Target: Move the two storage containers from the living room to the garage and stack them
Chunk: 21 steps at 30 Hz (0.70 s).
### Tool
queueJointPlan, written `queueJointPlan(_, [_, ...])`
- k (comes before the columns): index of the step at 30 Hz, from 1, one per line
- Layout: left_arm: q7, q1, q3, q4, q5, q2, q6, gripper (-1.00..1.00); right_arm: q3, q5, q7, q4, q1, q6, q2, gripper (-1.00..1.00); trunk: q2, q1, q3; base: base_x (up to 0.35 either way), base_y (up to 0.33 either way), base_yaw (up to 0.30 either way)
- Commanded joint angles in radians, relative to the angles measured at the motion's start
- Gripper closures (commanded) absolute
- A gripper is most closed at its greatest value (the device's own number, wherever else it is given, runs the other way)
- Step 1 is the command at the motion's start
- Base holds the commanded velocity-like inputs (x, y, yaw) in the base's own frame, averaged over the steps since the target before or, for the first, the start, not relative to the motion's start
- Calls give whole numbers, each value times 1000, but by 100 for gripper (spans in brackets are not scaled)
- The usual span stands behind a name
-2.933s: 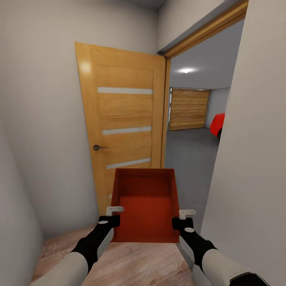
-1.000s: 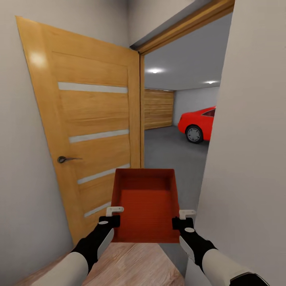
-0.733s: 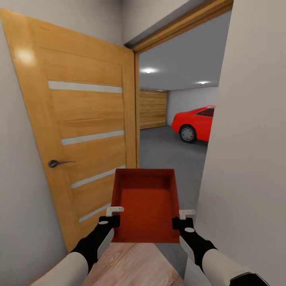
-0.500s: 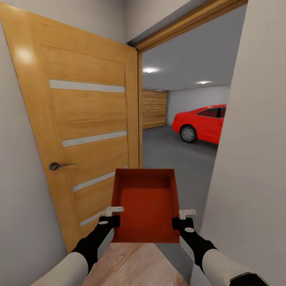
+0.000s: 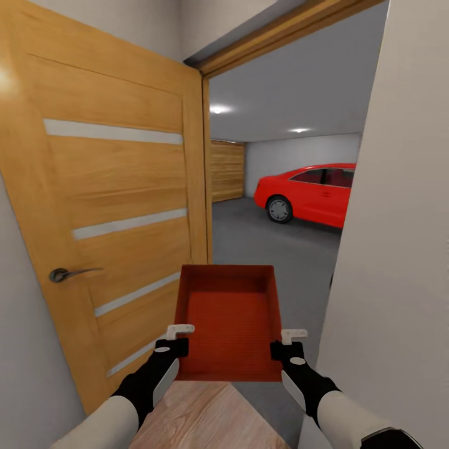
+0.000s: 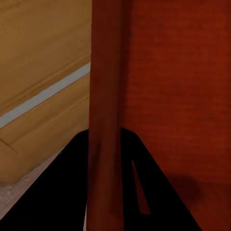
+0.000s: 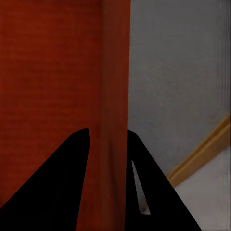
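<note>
I carry one orange-red storage container point(image 5: 227, 321), lidless and empty, level in front of me between both arms. My left gripper point(image 5: 176, 340) is shut on its left wall, and the wall point(image 6: 105, 144) runs between the black fingers in the left wrist view. My right gripper point(image 5: 282, 346) is shut on the right wall point(image 7: 113, 144) in the same way. Ahead, through the open doorway, lies the garage with its dark grey floor point(image 5: 268, 249) and pale grey walls.
An open wooden door point(image 5: 112, 206) with a metal handle point(image 5: 65, 273) stands close on my left. A pale wall point(image 5: 399, 249) edges the doorway on my right. A red car point(image 5: 308, 192) is parked inside the garage, near a wood-plank door point(image 5: 226, 169). Light wood planks point(image 5: 206, 418) lie underfoot.
The view has moved forward toward the doorway: the wooden door has slid left and grown, and more of the red car shows. Both grippers keep the same hold on the container.
</note>
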Motion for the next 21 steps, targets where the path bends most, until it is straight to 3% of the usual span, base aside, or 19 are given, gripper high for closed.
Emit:
queueJointPlan(1, [18, -1, 12, -27, 38, 0, -60, 100, -15, -15, -1, 3, 0, -7, 15, 100, -1, 0, -2, 82, 14, -242])
queueJointPlan(14, [17, -1, 12, -27, 38, 1, -59, 100, -15, -15, -1, 3, 0, -7, 15, 100, -1, 0, -2, 85, 15, -241])
queueJointPlan(21, [14, -1, 12, -27, 38, 1, -58, 100, -15, -14, -1, 3, 0, -6, 15, 100, -1, 0, -2, 227, 193, -58])
